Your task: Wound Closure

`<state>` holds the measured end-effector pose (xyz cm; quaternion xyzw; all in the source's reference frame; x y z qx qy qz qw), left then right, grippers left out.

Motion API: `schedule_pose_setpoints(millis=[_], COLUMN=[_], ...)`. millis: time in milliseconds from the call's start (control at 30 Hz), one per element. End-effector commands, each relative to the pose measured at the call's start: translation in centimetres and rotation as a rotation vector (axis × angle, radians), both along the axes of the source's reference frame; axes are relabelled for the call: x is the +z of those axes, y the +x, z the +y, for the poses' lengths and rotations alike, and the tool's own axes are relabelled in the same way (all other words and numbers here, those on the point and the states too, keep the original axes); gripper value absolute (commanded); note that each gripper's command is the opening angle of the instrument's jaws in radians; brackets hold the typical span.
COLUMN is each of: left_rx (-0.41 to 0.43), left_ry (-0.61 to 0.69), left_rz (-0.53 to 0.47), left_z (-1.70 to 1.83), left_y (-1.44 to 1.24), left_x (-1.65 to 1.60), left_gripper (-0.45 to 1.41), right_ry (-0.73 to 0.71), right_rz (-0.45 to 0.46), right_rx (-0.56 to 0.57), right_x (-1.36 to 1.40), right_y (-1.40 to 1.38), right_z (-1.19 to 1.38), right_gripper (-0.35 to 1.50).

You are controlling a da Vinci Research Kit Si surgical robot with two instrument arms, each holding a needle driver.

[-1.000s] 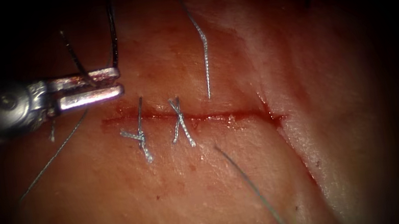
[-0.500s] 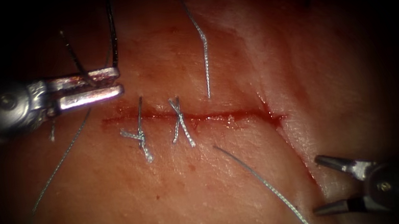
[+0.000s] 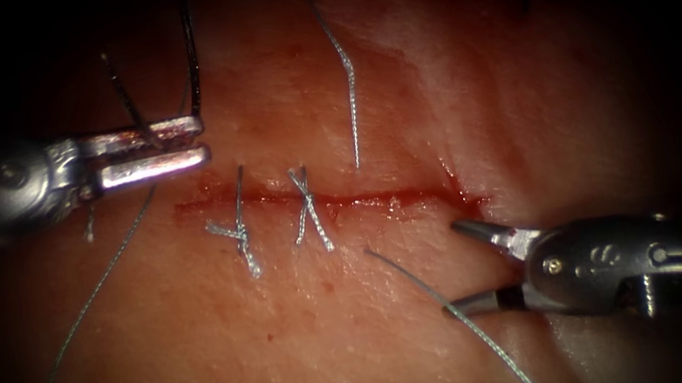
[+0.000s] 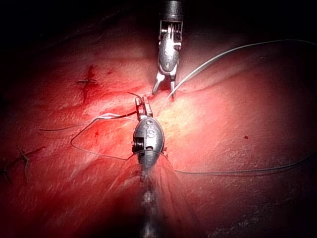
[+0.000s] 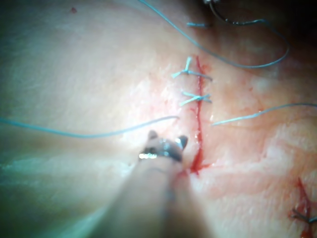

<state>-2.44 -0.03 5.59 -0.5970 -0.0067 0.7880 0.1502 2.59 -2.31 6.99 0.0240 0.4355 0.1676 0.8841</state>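
Between right end effector [image 3: 455, 266] prongs: nothing.

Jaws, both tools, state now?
Left tool: shut on the needle, clear of the tissue.
Right tool: open, holding nothing.

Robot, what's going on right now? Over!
Left tool shut on the needle, above the cut's left end, clear of tissue. Right tool open, empty, beside a loose thread end.

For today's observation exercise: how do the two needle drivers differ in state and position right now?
The left silver tool grips the dark curved needle, held off the tissue above the cut's left end; the right tool has open jaws holding nothing, below the cut's right end, beside the thread.
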Motion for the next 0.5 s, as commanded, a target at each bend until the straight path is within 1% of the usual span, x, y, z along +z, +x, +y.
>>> schedule_pose_setpoints(millis=[33, 67, 100, 233, 333, 367, 400, 467, 500], left_rx=[0.0, 0.0, 0.0, 0.0, 0.0, 0.0, 0.0, 0.003, 0.003], left_ry=[-0.001, -0.001, -0.001, -0.001, -0.001, -0.001, -0.001, -0.001, -0.001], left_rz=[-0.001, -0.001, -0.001, -0.001, -0.001, -0.001, -0.001, -0.003, -0.003], left_z=[-0.01, -0.01, -0.01, -0.02, -0.02, -0.02, -0.02, -0.02, -0.02], left_y=[-0.05, -0.05, -0.05, -0.05, -0.05, -0.05, -0.05, -0.05, -0.05], left_x=[0.06, 0.06, 0.06, 0.06, 0.06, 0.06, 0.06, 0.06, 0.06], left_gripper=[-0.45, -0.45, -0.45, -0.45, -0.45, -0.45, -0.45, -0.45, -0.45], right_ry=[-0.007, -0.014, -0.014, -0.02, -0.022, -0.021, -0.018, -0.004, 0.005], right_rz=[0.011, 0.024, 0.029, 0.06, 0.075, 0.079, 0.086, 0.104, 0.118], right_rx=[0.008, 0.024, 0.027, 0.043, 0.047, 0.047, 0.042, 0.017, -0.003], right_x=[0.09, 0.1, 0.1, 0.11, 0.12, 0.12, 0.12, 0.12, 0.12], right_y=[0.17, 0.27, 0.31, 0.44, 0.5, 0.51, 0.52, 0.53, 0.52], right_z=[-0.02, 0.0, 0.01, 0.03, 0.04, 0.04, 0.05, 0.04, 0.03], right_gripper=[1.28, 1.25, 1.25, 1.09, 0.89, 0.79, 0.52, -0.35, -0.35])
